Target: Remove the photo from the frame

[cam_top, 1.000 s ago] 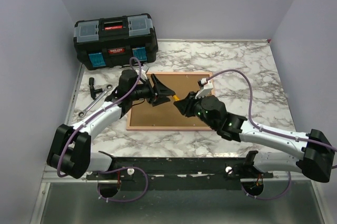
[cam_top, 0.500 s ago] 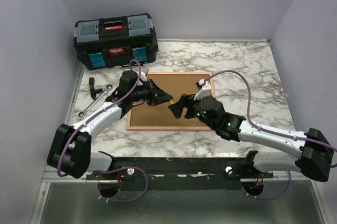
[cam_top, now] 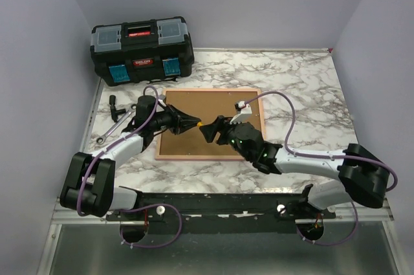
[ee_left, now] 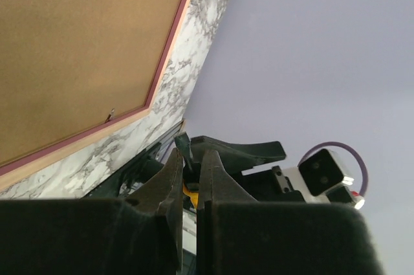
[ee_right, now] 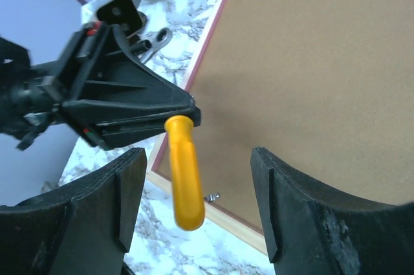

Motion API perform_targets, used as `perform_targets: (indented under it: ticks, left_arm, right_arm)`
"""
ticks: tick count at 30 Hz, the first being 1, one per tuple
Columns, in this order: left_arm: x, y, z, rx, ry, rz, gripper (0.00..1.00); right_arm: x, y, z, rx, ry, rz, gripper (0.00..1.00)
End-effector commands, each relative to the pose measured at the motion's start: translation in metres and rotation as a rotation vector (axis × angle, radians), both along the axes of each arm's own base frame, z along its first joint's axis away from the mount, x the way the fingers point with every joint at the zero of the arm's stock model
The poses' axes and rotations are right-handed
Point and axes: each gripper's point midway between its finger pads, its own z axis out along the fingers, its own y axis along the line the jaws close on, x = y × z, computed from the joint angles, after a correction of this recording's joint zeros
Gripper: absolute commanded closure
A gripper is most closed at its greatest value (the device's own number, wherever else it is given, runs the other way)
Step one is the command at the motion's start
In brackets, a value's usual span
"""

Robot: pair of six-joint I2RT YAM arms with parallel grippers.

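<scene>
The pink frame (cam_top: 255, 94) lies face down on the marble table, its brown backing board (cam_top: 223, 103) uppermost, so the photo is hidden. Above the frame's near left part, my left gripper (cam_top: 191, 121) is shut on the dark shaft of a yellow-handled tool (cam_top: 201, 123). In the right wrist view the yellow handle (ee_right: 184, 175) hangs free between the fingers of my open right gripper (ee_right: 197, 181), touching neither. The left wrist view shows my left gripper (ee_left: 192, 158) pinched on the shaft, a bit of the yellow-handled tool (ee_left: 189, 191) below, and the frame's pink edge (ee_left: 171, 48).
A black toolbox (cam_top: 142, 52) stands at the back left. Wrenches (cam_top: 119, 116) lie on the table left of the frame. A small metal turn clip (ee_right: 211, 196) sits on the frame's near edge. Grey walls close in both sides.
My left gripper has shut on the tool's shaft and my right gripper has let go of the yellow handle and opened. Both grippers have shifted left over the frame.
</scene>
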Motion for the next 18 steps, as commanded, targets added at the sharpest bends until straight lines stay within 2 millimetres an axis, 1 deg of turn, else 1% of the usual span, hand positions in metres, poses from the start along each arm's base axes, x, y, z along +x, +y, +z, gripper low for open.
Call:
perform_targets:
  ticks: [1, 4, 6, 9, 13, 18]
  left_arm:
    - [0.005, 0.002, 0.021, -0.058, -0.051, 0.008, 1.00]
    - [0.006, 0.004, 0.019, -0.060, -0.042, 0.016, 1.00]
    - [0.006, 0.005, 0.019, -0.062, -0.039, 0.019, 1.00]
    - [0.006, 0.005, 0.017, -0.062, -0.035, 0.019, 1.00]
    - [0.005, 0.005, 0.017, -0.068, -0.033, 0.021, 1.00]
    - [0.006, 0.005, 0.018, -0.069, -0.037, 0.025, 1.00]
  right_arm:
    - [0.019, 0.010, 0.005, 0.015, -0.012, -0.081, 0.30]
    - [0.020, 0.014, -0.001, 0.027, -0.009, -0.079, 0.40]
    - [0.021, 0.019, -0.001, 0.029, -0.018, -0.062, 0.43]
    - [0.022, 0.024, -0.002, 0.033, -0.023, -0.053, 0.53]
    - [0.023, 0.032, -0.001, 0.037, -0.030, -0.027, 0.56]
    - [0.025, 0.031, 0.002, 0.041, -0.038, -0.039, 0.56]
